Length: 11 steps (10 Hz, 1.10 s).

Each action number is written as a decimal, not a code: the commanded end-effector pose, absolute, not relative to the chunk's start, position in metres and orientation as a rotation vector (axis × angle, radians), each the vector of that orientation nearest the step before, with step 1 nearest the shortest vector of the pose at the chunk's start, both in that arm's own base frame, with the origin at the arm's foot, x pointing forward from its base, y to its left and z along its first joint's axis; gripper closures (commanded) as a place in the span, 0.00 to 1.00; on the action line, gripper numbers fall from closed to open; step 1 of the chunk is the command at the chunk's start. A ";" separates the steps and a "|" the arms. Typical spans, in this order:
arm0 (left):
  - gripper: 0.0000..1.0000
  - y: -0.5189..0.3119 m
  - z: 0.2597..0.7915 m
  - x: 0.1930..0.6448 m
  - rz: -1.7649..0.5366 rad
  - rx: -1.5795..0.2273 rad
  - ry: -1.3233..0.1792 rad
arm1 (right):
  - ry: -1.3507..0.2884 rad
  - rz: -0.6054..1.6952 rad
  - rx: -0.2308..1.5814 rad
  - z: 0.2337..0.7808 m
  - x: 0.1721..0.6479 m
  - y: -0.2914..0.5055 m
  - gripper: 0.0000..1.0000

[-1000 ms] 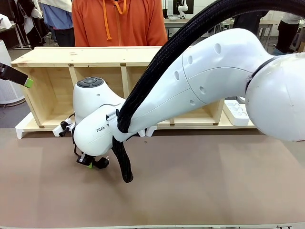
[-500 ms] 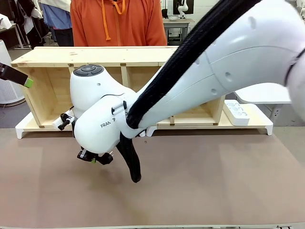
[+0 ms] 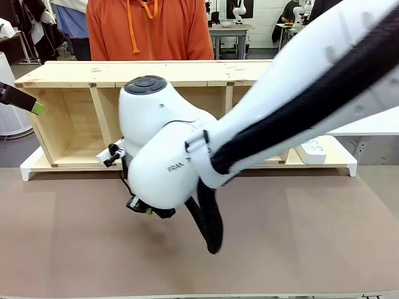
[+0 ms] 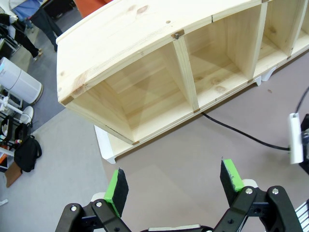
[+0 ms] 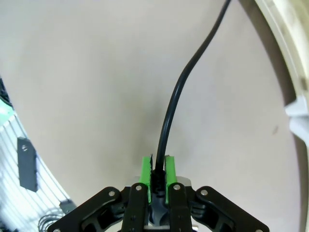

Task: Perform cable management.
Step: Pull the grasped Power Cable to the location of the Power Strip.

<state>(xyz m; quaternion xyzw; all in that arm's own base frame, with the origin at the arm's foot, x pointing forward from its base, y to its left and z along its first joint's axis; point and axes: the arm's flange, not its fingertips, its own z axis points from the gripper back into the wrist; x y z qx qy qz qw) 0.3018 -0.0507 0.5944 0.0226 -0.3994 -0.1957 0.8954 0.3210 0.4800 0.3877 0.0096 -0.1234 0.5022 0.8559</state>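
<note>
Pinching the cable, the right fingers were closed tight. The left fingers gaped empty near the shelf.

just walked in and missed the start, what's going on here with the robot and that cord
The right gripper has its jaws shut on the thin black cable, low over the brown table in front of the wooden shelf. The cable runs off across the table toward the shelf's base. The left gripper hangs open near the shelf's end, holding nothing. A person in an orange hoodie stands behind the shelf.
</note>
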 end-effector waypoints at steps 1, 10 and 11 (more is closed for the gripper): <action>0.00 -0.051 0.595 0.303 -0.405 0.046 -0.834 | -0.319 0.969 0.042 0.395 0.290 0.443 0.86; 0.00 -0.051 0.595 0.303 -0.405 0.046 -0.834 | -0.436 0.726 0.000 0.416 0.213 0.347 0.86; 0.00 -0.051 0.595 0.303 -0.405 0.046 -0.834 | -0.454 0.735 0.007 0.416 0.211 0.349 0.86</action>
